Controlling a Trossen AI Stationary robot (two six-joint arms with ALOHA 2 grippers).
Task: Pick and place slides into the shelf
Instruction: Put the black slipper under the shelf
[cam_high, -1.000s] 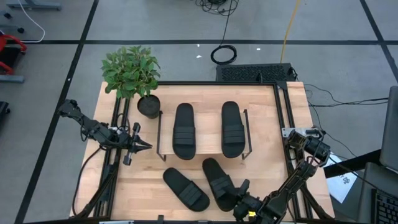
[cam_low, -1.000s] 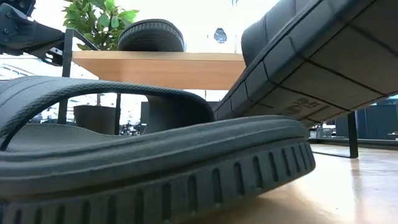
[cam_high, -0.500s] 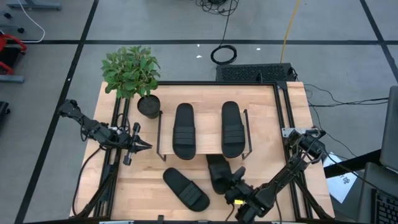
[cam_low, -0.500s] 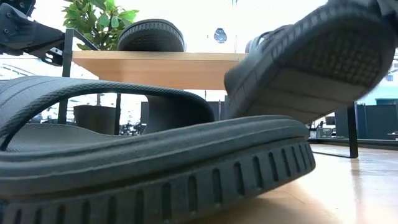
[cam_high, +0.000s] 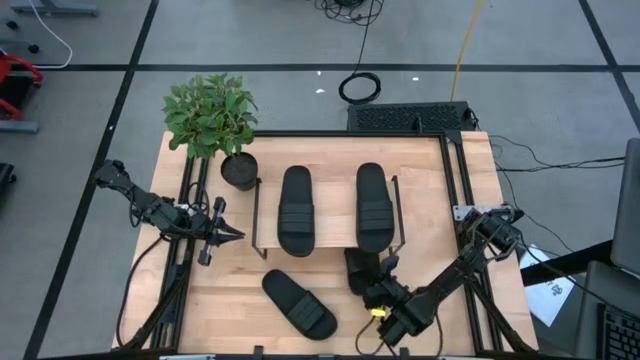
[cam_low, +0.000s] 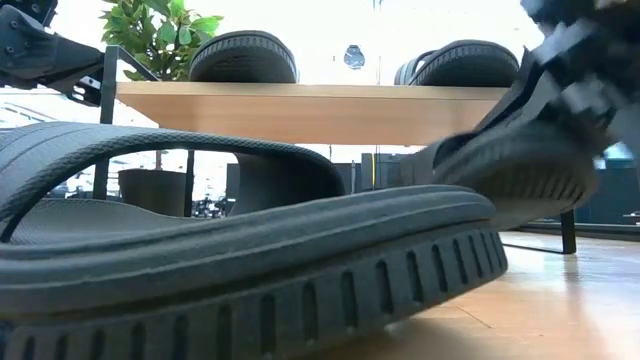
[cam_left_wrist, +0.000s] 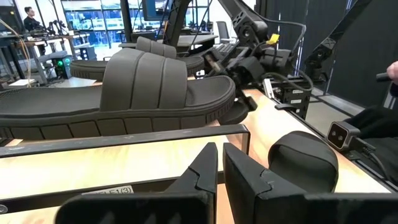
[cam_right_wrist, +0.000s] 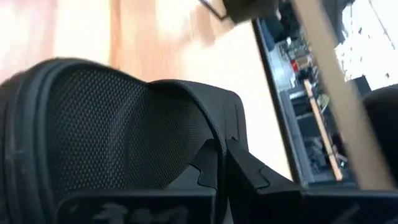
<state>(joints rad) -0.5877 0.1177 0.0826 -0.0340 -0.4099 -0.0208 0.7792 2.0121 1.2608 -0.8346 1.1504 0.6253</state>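
Right end effector (cam_high: 381, 283) clenched on strap of one slide (cam_high: 362, 270), held off desk (cam_high: 440, 220) just in front of shelf (cam_high: 326, 200), near its right half. Two slides (cam_high: 296, 210) lay side by side on shelf's top board. Fourth slide (cam_high: 298, 303) lay flat on desk, left of held one, apart from it. Left end effector (cam_high: 228, 235) shut, empty, hovered left of shelf.

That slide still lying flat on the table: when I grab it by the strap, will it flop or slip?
The loose slide probably holds its shape: its thick ridged sole looks firm. It likely tilts when lifted by the strap, as the slide in the right gripper hangs heel-down. The rubbery, ribbed surface should resist slipping.
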